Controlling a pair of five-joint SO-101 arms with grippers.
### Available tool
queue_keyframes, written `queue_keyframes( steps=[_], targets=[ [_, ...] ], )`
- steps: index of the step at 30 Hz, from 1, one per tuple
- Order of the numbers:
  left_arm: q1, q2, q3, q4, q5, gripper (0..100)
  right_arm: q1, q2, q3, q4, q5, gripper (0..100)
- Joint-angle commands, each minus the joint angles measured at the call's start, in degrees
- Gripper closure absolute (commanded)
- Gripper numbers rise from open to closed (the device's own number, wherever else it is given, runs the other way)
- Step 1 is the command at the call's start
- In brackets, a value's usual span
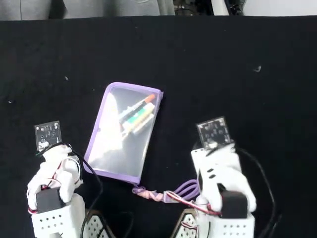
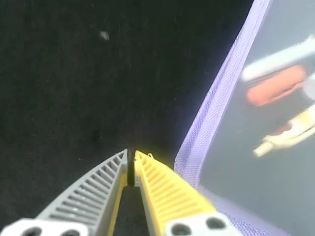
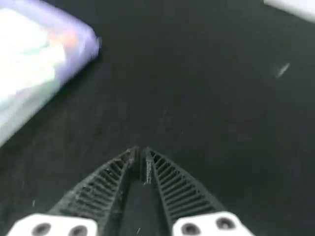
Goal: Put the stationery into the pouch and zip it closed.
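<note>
A clear pouch (image 1: 124,134) with purple trim lies flat on the black table, between the two arms. Several pens and markers (image 1: 137,115) sit inside it, near its far end. The left wrist view shows the pouch's purple edge (image 2: 216,98) and an orange marker (image 2: 275,86) through the clear side. My left gripper (image 2: 131,160) is shut, with nothing in it, just beside the pouch's near corner. My right gripper (image 3: 140,155) is shut and holds nothing above bare table, with the pouch (image 3: 39,73) off to one side. A purple strap (image 1: 168,193) trails from the pouch's near corner.
Both arm bases (image 1: 54,213) (image 1: 223,208) stand at the table's front edge, with cables beside them. The black tabletop (image 1: 237,74) stretches far behind and to the right of the pouch. A pale edge (image 3: 295,7) shows at the table's far side.
</note>
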Motion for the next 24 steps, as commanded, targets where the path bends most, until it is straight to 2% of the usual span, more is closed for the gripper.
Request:
queue_keyframes(
  steps=[1, 3, 8, 13, 17, 24],
  targets=[
    [0.2, -0.4, 0.1, -1.1, -0.9, 97, 1.0, -4.7, 4.0, -1.5, 0.4, 97.8],
    [0.2, -0.4, 0.9, -1.0, -0.9, 97, 2.5, -4.7, 5.3, -1.1, -0.1, 97.8],
    [0.3, -0.4, 3.2, -1.4, -1.9, 97, 11.8, -4.7, 7.5, -1.5, -8.2, 97.8],
    [0.3, -0.4, 6.1, -2.6, -8.0, 97, 11.0, -4.7, 12.0, -1.9, -4.2, 97.7],
    [0.1, -0.4, 8.0, -5.9, -8.5, 97, 10.7, -4.7, 13.0, -2.7, -4.7, 97.6],
    [-2.5, -0.2, 8.0, -4.5, -8.4, 97, 11.1, -4.7, 13.1, -2.1, -4.7, 97.4]
  ],
)
